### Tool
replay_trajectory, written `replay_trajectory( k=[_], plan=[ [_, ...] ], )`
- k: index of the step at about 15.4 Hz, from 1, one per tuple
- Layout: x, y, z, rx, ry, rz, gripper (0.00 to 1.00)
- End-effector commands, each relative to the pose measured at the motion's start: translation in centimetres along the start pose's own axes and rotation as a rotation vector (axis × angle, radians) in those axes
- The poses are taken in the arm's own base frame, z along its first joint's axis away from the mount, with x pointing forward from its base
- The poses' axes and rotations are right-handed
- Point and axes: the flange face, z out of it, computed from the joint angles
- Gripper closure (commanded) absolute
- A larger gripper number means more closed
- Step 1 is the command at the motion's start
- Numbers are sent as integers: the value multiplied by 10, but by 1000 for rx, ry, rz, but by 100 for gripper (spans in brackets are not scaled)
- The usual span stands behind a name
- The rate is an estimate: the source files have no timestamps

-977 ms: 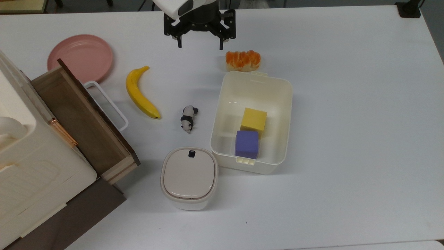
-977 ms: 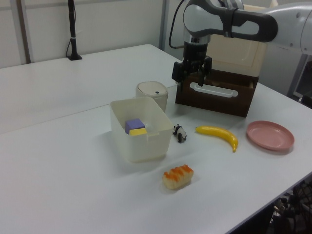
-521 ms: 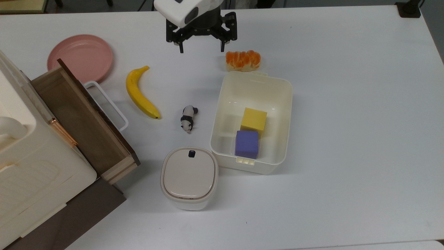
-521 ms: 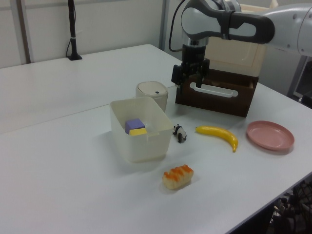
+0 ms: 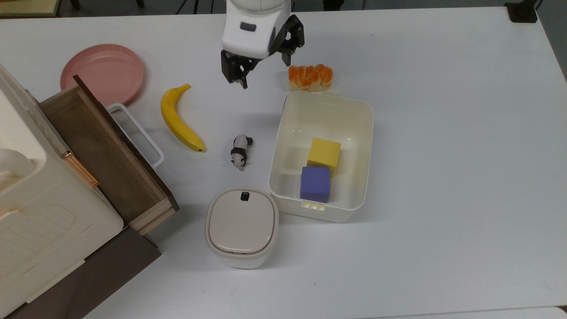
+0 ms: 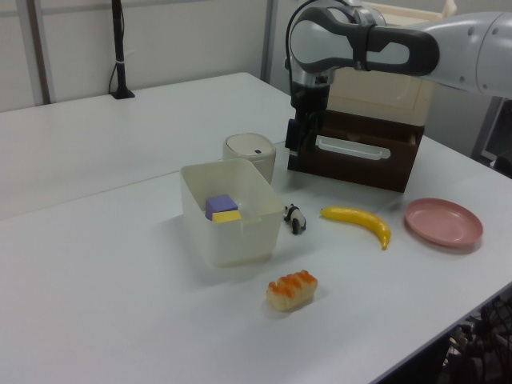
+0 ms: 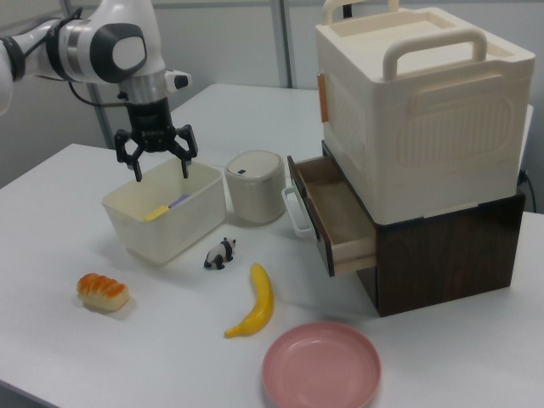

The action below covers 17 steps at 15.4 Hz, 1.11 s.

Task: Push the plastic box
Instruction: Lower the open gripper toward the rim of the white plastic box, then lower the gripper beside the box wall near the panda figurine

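holding two cubes, one plastic box [image 5: 322, 155] sits beside one bun [image 5: 310, 78], one panda [image 5: 240, 151]; hand [image 5: 264, 71] hovers, fingers apart.

plastic box [image 5: 324, 111]: cream-white plastic, smooth, faint sheen on its inner walls, centre of the top view.
worktop [image 5: 443, 133]: white, matt, smooth.
gripper [image 5: 264, 71]: black matt fingers under a glossy white shell, upper middle of the top view.
drawer [image 5: 106, 155]: brown wood with visible grain, paler wood at its edges, white plastic handle, left of the top view.
storage case [image 7: 416, 110]: cream plastic, ribbed side panel, upper right of the right view.
plate [image 5: 102, 73]: pink, matt, smooth, upper left of the top view.
banana [image 5: 179, 119]: yellow, slightly glossy skin.
lidded container [image 5: 241, 227]: white plastic body, beige satin lid.
blocks [image 5: 320, 170]: one yellow, one purple, matt.
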Motion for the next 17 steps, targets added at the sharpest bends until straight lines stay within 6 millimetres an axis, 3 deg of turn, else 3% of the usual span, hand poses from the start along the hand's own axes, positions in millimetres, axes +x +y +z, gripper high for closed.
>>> replay_trajectory(
  k=[1, 5, 10, 15, 17],
  plan=[
    [5, 13, 14, -22, 42, -253, 0],
    [21, 32, 49, -122, 12, -393, 0],
    [41, 36, 83, -189, -23, -472, 0],
    [63, 9, 119, -180, -85, -564, 0],
    [69, -4, 125, -175, -91, -580, 0]
  ],
)
